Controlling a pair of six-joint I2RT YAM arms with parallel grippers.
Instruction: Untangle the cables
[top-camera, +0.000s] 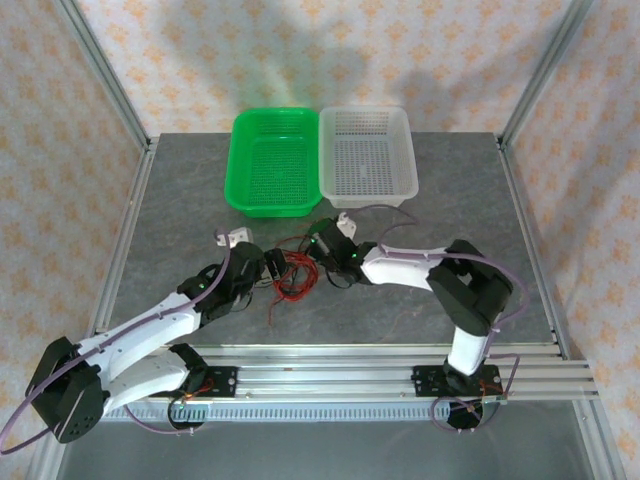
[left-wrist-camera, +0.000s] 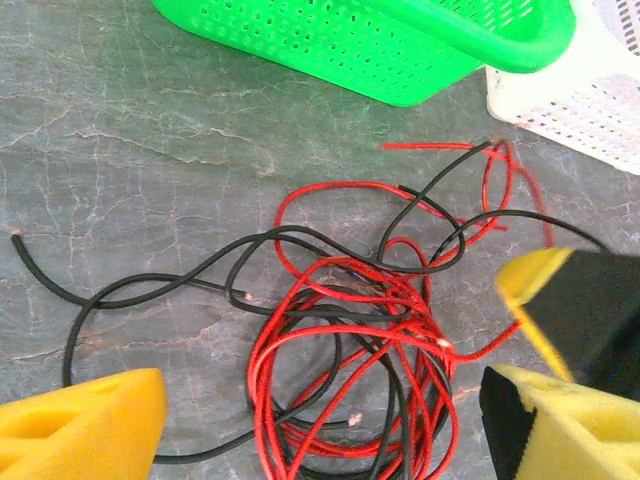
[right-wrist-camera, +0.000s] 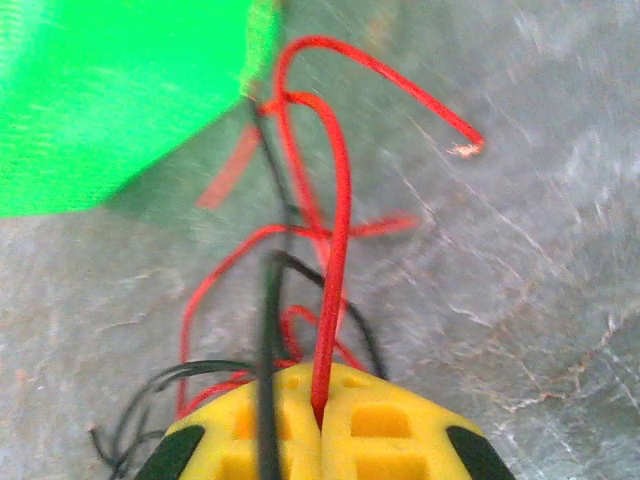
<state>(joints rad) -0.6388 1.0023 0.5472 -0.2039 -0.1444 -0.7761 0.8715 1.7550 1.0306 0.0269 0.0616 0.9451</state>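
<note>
Yellow foam pads (right-wrist-camera: 395, 430) of my right gripper (right-wrist-camera: 320, 418) clench one thin red cable (right-wrist-camera: 338, 250) running straight ahead toward the green plastic basket (right-wrist-camera: 100, 100); my left gripper (left-wrist-camera: 320, 430) hangs open over the red-and-black tangle (left-wrist-camera: 350, 330) on the grey table (left-wrist-camera: 150, 150).

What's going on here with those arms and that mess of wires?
A tangle of red and black cables lies on the table, in front of a green basket and a white basket. The right claw is pinched shut on a red strand. The left claw hangs open by the pile, holding nothing. Nothing is separated yet.
</note>
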